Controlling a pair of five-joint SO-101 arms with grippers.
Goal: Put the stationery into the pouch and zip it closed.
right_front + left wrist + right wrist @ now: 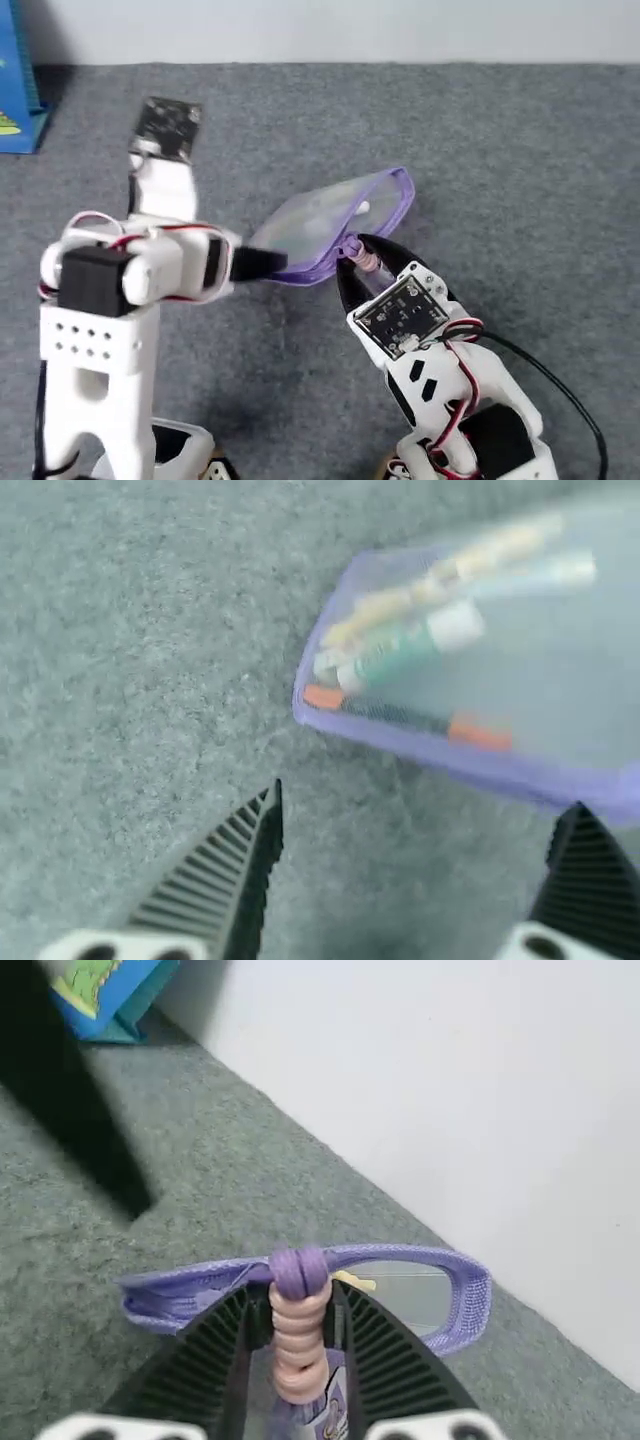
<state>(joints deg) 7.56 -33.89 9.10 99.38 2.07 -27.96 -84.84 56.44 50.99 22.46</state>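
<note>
Two arms meet at clear, purple-edged pouch (335,222), mid-table on grey carpet (520,170). Right gripper (296,1295) pinched narrow on pink beaded zipper pull (298,1350) at pouch's near edge. Left gripper (427,798) spread wide, holding nothing, tips near pouch's end. Pens (405,650) lie inside pouch. Blue box (15,100) at far corner, well apart.

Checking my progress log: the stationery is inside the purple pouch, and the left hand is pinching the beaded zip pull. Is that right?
Not quite: it is the right hand that pinches the beaded zip pull, as the right wrist view shows. The left hand is open and holds nothing. The stationery is inside the purple pouch, as you say.
</note>
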